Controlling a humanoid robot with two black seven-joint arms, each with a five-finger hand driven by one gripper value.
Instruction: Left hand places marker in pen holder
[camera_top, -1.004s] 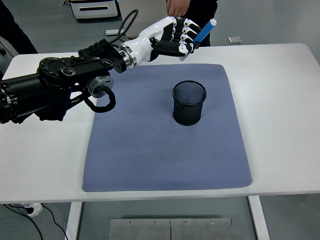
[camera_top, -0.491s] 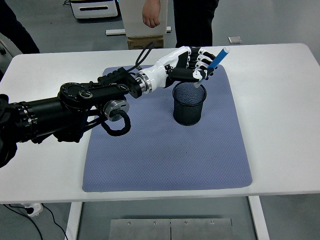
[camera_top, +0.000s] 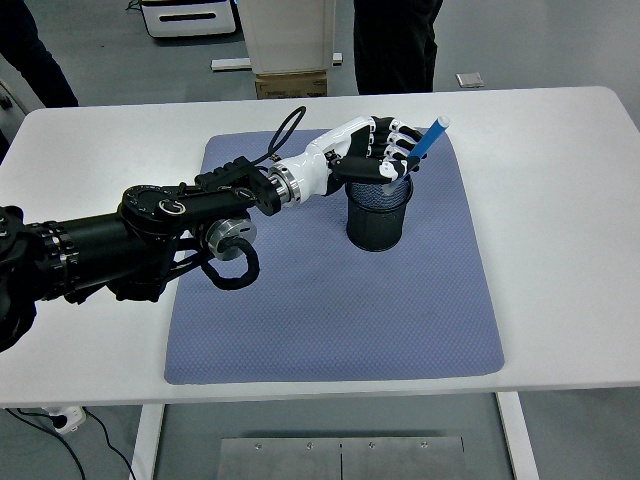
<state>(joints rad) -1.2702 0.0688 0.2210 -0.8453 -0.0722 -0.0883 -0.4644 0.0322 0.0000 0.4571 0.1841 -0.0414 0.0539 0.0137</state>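
Blue marker (camera_top: 424, 142), tilted, upper end up-right, lower tip inside rim of black mesh pen holder (camera_top: 378, 213), which stands upright on grey mat.

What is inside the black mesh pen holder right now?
The blue marker, gripped by the left hand, slants down toward the pen holder; its lower end seems just inside the rim, and shows below the fingers. The holder's bottom is not visible.
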